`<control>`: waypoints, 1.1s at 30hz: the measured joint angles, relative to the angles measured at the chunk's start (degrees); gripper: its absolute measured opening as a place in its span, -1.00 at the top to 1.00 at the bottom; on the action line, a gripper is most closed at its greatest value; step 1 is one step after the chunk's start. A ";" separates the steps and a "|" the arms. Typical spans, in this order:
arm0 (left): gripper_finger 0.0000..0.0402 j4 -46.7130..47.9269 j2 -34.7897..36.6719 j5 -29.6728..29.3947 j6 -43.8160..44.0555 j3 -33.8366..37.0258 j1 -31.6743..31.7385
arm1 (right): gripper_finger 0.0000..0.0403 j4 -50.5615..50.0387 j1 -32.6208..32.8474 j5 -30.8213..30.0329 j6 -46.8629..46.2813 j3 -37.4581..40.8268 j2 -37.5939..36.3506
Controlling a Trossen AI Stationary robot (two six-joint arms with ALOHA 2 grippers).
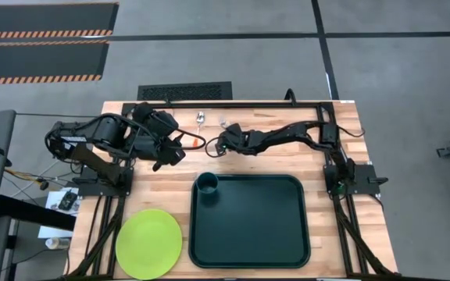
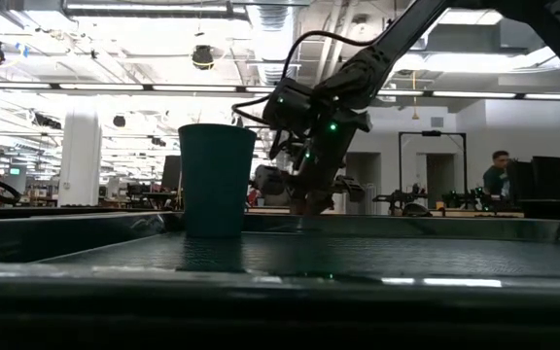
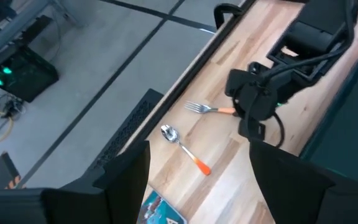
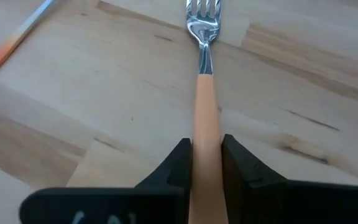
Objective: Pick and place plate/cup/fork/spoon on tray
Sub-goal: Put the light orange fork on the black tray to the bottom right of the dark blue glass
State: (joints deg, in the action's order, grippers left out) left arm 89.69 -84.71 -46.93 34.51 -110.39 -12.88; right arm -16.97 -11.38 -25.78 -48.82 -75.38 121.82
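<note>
The fork [image 4: 202, 68] lies on the wood table near its far edge, tines away from my right gripper [image 4: 207, 146], which is shut on its orange handle; both also show in the left wrist view [image 3: 207, 109]. The spoon [image 3: 182, 148] lies on the table beside the fork. The teal cup [image 1: 207, 184] stands in the far left corner of the dark green tray [image 1: 287, 234]. The lime-green plate [image 1: 148, 243] lies on the table left of the tray. My left gripper [image 3: 197, 186] is open and empty above the table's far left. My right gripper pinches the fork's orange handle [image 4: 205, 127] between its two fingers [image 4: 178, 163], toward the handle's free end. The fingers lie along the handle and slant down at it from the table's right side. The tined head [image 4: 202, 12] lies on the wood.
A black frame rail [image 1: 248, 104] runs along the table's far edge, close behind the fork and spoon. The left arm [image 1: 131, 133] stands close to the right gripper. Bare wood lies between the cutlery and the tray's far rim [image 1: 248, 176].
</note>
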 joint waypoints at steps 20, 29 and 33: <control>-0.31 -0.38 -0.02 -1.95 -1.95 0.02 0.01 | 0.76 -38.51 11.43 -4.74 -8.69 2.06 -26.69; -0.31 -3.52 -0.02 -2.21 -5.56 0.02 0.00 | 0.76 -48.60 40.77 -5.31 -46.32 1.93 -29.28; -0.31 -7.40 -0.02 -2.05 -8.26 0.02 0.00 | 0.76 -45.58 51.17 -4.33 -63.53 1.85 -24.18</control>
State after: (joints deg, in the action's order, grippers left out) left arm 82.29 -84.73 -48.98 26.25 -110.37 -12.88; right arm -62.55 39.79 -30.11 -112.35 -73.53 97.64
